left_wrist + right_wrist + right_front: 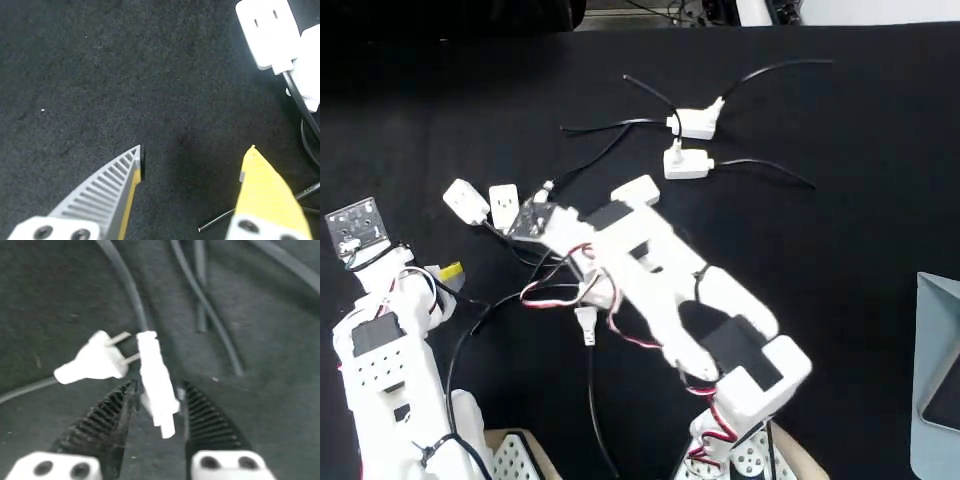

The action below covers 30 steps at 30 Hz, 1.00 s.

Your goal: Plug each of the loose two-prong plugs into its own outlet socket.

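"Well, nearest first: what is the left gripper [195, 150] doing?"

"Nothing useful. Its fingers stand wide apart over bare table [75, 75], with a slotted socket [267, 30] lying a little beyond them. Close in, under the right arm, a small plug [586, 326] lies unmated on its cable."

"And the right gripper [157, 386]?"

"Its fingers are closed on a white block [155, 365]. I take it for a socket body seen edge-on, though I cannot be sure. A two-prong plug [92, 362] lies just beside it, prongs aimed at the block's far end, tips touching or nearly so."

"So mating is the step in hand?"

"For this pair, I judge so. The next move calls for the prongs squared to the slots and something to brace the plug, or it will likely skid on the table. The left gripper seems the natural helper."

"Farther out?"

"At the far side one joined pair [695, 123] and a second [686, 163] look already done."
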{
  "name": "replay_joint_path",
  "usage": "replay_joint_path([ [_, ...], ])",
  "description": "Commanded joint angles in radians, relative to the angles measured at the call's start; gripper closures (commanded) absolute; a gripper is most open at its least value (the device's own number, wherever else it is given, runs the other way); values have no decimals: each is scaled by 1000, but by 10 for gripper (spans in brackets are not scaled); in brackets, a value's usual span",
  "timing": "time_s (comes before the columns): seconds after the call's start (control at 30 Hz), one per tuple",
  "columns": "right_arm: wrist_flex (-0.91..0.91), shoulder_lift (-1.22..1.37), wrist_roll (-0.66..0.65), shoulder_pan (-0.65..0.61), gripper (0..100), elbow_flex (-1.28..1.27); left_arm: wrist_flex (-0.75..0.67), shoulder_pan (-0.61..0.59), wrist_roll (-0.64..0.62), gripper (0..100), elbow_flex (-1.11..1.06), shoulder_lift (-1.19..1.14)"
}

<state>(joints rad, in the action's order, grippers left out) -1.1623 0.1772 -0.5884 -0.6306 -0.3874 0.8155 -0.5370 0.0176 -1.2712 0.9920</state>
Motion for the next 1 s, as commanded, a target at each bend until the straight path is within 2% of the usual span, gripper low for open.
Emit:
replay_joint_path([
  [0.0,0,18,21,-44,877,44,-18,-4,-3,689,8,9],
  [0.1,0,21,21,-44,907,45,-18,-4,-3,689,8,9],
  [0.3,-3,28,29,-44,908,76,-18,-4,-3,689,8,9],
  [0.5,-9,28,98,-44,799,105,-18,-4,-3,689,8,9],
  [0.97,-2,117,68,-71,854,137,-18,-4,-3,689,8,9],
])
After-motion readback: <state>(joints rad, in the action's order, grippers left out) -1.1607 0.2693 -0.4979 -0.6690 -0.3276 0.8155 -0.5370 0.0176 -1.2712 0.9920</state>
